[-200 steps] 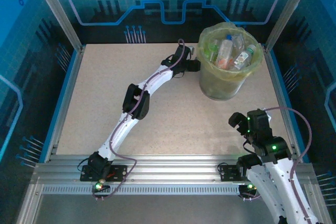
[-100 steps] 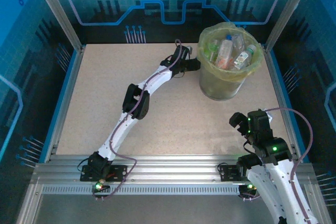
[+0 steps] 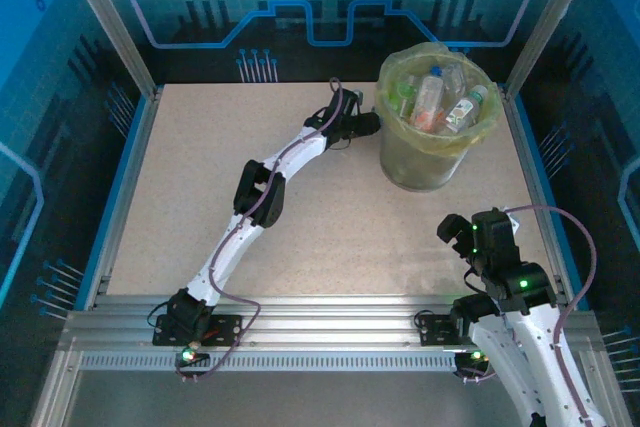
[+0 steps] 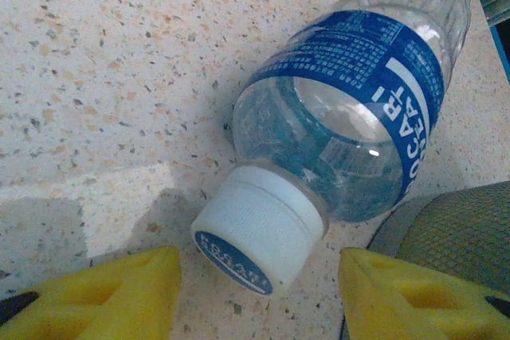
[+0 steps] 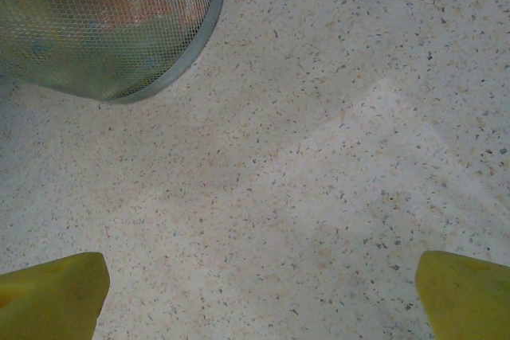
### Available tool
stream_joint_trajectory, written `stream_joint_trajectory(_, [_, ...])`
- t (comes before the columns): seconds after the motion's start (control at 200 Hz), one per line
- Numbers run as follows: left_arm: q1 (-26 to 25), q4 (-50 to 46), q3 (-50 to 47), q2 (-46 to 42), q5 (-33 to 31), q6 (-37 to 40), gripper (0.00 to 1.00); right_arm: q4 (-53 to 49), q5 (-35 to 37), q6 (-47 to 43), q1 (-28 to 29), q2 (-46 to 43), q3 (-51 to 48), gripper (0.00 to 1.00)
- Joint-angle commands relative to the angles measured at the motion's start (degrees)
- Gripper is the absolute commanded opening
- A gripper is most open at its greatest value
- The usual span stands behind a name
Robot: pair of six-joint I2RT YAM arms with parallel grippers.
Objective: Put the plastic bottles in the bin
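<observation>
Top view: several plastic bottles are already in the bin, count unclear. The left gripper is just left of the bin, the right gripper nearer than the bin. Left wrist: one blue-label bottle is left, lying on the surface just beside the bin. Its cap sits between parted fingers, untouched, base in view. Right wrist: gripper spread wide, empty, bin contents blurred through mesh.

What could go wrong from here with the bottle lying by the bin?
The left end effector straddles only the white screw cap of the clear plastic bottle with the blue label, lying on its side; gripped there, the bottle might swing or slip out. The round mesh bin stands close beside one yellow finger, so lifting may nudge it.
</observation>
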Motion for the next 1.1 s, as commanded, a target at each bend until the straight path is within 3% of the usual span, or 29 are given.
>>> stream_joint_trajectory(0.0, [0.5, 1.4, 2.8, 1.7, 1.5, -1.5, 0.54, -1.0, 1.6, -0.1, 0.9, -0.8, 1.8, 1.0])
stream_joint_trajectory(0.185, [0.7, 2.0, 2.8, 1.8, 1.1, -1.7, 0.49, -0.9, 1.9, -0.1, 0.9, -0.8, 1.6, 1.0])
stream_joint_trajectory(0.46, [0.4, 3.5, -0.5, -0.1, 0.1, -1.4, 0.31, -0.5, 1.8, 0.0, 0.9, -0.7, 1.7, 1.0])
stream_joint_trajectory(0.62, [0.2, 9.0, -12.0, -6.5, -1.4, -2.8, 0.19, -0.2, 1.6, -0.7, 0.9, -0.6, 1.7, 1.0])
stream_joint_trajectory(0.78, [0.2, 16.8, -27.5, -16.7, -3.8, -3.2, 0.19, 0.3, 0.7, -1.7, 0.9, 0.6, 1.7, 1.0])
stream_joint_trajectory(0.85, [0.3, 17.9, -30.7, -20.1, -5.8, -2.6, 0.22, 0.8, 0.6, -1.4, 0.9, 1.3, 1.4, 1.0])
stream_joint_trajectory(0.94, [0.8, 17.7, -29.1, -21.0, -7.6, -2.3, 0.34, 2.0, -0.3, -1.3, 0.9, 2.4, 1.3, 1.0])
stream_joint_trajectory(1.045, [2.1, 15.3, -20.1, -16.7, -6.2, -6.2, 0.67, 3.0, -1.7, -1.3, 0.9, 4.3, 1.4, 1.0])
stream_joint_trajectory(1.095, [2.8, 14.2, -14.2, -13.2, -4.4, -10.2, 0.72, 3.1, -2.0, -1.3, 0.9, 5.0, 1.5, 1.0])
